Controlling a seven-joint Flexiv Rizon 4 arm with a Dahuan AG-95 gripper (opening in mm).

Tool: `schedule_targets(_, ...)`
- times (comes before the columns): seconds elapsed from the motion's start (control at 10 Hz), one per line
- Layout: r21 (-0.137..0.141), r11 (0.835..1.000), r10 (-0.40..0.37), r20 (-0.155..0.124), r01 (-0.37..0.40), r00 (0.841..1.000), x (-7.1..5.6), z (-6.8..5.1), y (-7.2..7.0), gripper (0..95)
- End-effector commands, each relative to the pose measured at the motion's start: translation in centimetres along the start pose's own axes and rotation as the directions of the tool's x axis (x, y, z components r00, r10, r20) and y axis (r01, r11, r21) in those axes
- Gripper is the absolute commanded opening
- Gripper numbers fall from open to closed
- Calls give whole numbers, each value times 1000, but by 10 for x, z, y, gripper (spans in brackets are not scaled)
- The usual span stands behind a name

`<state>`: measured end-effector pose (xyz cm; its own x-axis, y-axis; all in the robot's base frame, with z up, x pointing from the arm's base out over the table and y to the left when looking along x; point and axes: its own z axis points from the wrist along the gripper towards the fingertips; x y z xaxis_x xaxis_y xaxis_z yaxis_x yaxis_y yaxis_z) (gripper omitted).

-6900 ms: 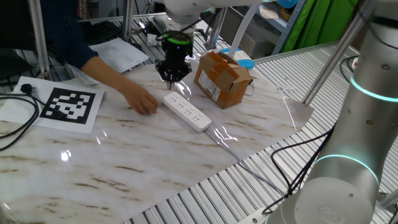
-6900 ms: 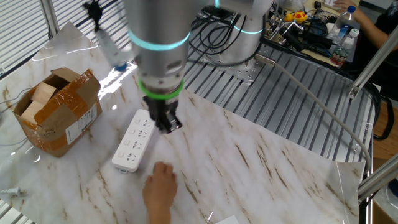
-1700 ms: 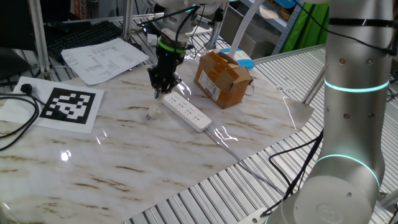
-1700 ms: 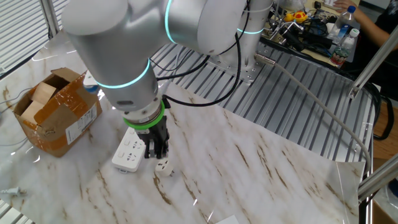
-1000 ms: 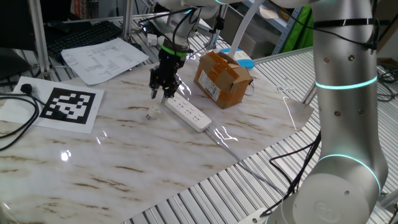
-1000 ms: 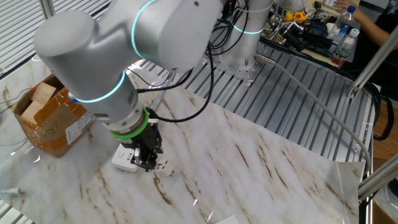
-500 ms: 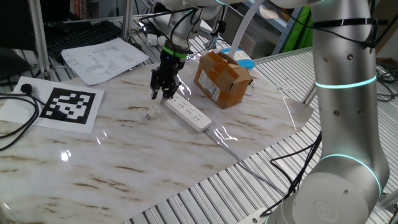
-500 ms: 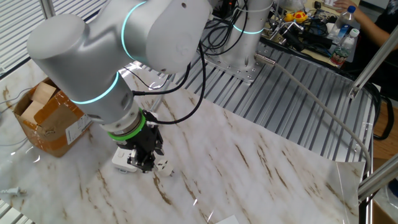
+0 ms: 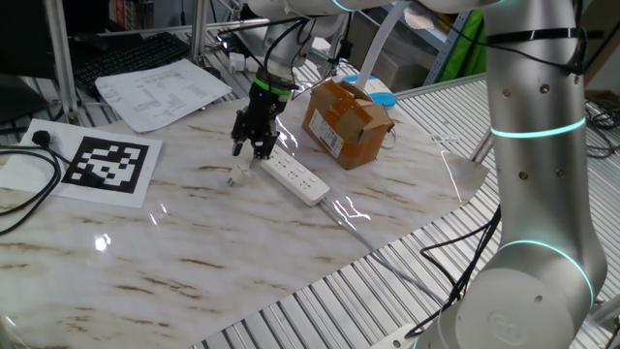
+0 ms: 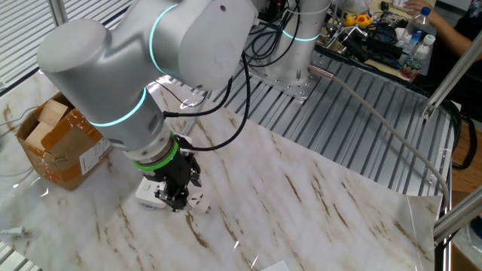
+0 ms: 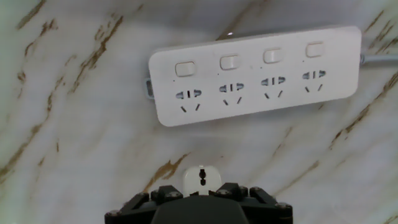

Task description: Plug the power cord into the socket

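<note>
The socket, a long white power strip (image 9: 291, 174) with a row of outlets (image 11: 255, 71), lies flat on the marble table. The power cord's small white plug piece (image 9: 235, 175) lies loose on the table just off the strip's near end (image 10: 197, 202). My gripper (image 9: 250, 147) hangs low over that end, its fingers apart and nothing between them. In the hand view the plug piece (image 11: 200, 177) peeks out just ahead of the black gripper housing (image 11: 199, 208); the fingertips themselves do not show. My arm hides most of the strip (image 10: 151, 196) in the other fixed view.
A brown cardboard box (image 9: 347, 121) stands right behind the strip (image 10: 64, 135). A printed marker sheet (image 9: 107, 165), a black cable with a plug (image 9: 29, 174) and loose papers (image 9: 160, 92) lie to the left. The table's edge meets a ribbed metal surface (image 10: 339, 128).
My gripper's fingers have spread wider and the hand has come down a long way toward the plug piece. Strip and plug piece have not moved.
</note>
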<state>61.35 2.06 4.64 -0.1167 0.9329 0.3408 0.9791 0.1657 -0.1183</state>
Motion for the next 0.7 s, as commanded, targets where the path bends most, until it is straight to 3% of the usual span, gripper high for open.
schedule_targets(0.1,-2,1000,7,-12,-7,1000,1,3,-4,570)
schedule_targets(0.5,-6,1000,14,-25,-14,1000,1,12,-12,570)
schedule_targets(0.7,-13,1000,21,-46,-22,999,0,14,-11,570)
